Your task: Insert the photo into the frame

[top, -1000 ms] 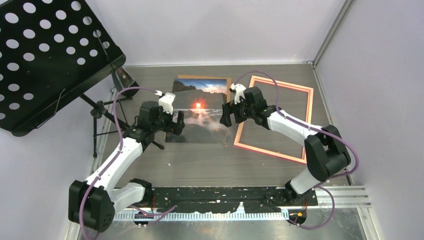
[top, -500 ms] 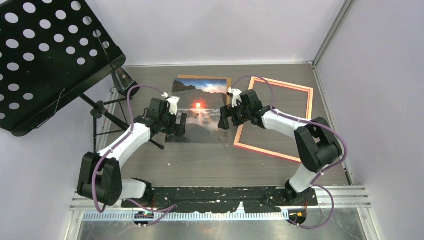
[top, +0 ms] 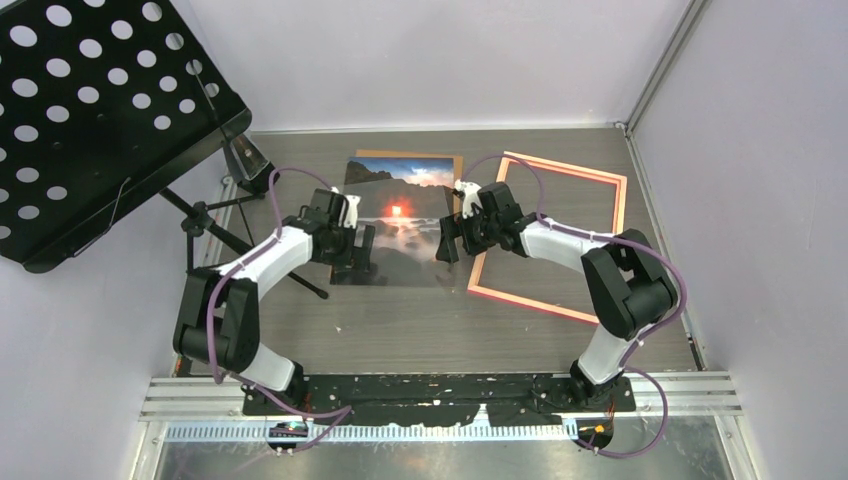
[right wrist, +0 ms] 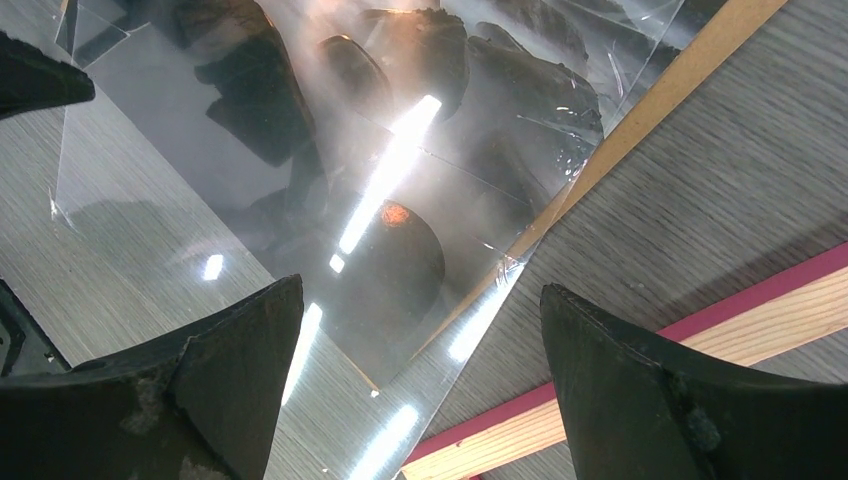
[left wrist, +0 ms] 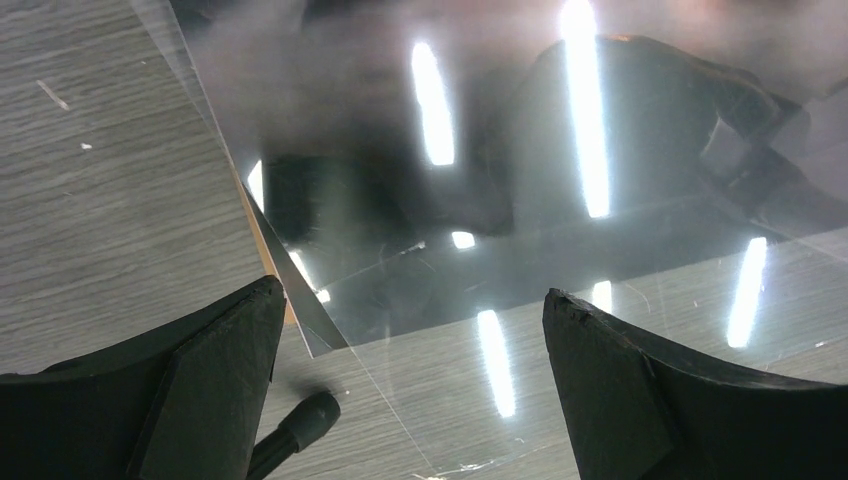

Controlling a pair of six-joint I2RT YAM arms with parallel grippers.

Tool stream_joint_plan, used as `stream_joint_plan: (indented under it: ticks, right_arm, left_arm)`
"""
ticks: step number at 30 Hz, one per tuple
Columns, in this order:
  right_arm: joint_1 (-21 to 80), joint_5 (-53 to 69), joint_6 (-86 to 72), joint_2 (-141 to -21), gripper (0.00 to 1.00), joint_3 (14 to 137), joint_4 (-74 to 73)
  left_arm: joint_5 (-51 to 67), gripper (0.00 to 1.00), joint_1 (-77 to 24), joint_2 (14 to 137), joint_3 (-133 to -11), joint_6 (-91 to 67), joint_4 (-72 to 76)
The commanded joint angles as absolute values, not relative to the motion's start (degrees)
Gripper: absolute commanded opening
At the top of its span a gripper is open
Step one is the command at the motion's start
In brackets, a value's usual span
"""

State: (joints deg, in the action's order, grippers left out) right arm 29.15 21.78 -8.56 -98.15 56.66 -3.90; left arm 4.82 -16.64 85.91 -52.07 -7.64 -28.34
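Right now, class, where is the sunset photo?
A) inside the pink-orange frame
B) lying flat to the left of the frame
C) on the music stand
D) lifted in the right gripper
B: the photo lies flat beside the frame, which has no print inside it.

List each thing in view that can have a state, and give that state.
photo, lying face up, not yet framed
frame, lying flat, nothing in it
left tool, open, holding nothing
right tool, open, holding nothing
brown board, flat under the photo
music stand, standing, desk tilted
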Motion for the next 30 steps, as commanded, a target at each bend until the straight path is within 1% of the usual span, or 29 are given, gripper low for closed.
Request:
stream_joint_plan:
  ticks: [1, 9, 16, 23, 30]
  right_arm:
    - [29.37, 22.15, -8.68, -98.54, 0.94, 57.85, -2.52]
    - [29.3, 22.21, -8.79, -99.25, 0.94, 58.18, -2.69]
    - [28.72, 22.62, -9.1, -100.36, 0.94, 58.6, -2.7]
    - [28.52, 23.51, -9.68, -101.79, 0.94, 58.92, -2.7]
    - [27.89, 24.48, -10.21, -102.74, 0.94, 59.49, -3.08]
  left_arm:
    - [4.48, 0.99, -15.35, 87.71, -55.49, -8.96, -29.0]
    - [7.52, 0.99, -15.12, 91.53, -57.45, -9.66, -30.63]
    - [6.95, 0.99, -13.72, 92.5, -58.65, -9.8, -29.07]
    - [5.14, 0.99, -12.62, 95.75, -63.07, -9.93, -27.71]
    - [5.58, 0.99, -11.73, 100.55, -68.03, -11.96, -29.35]
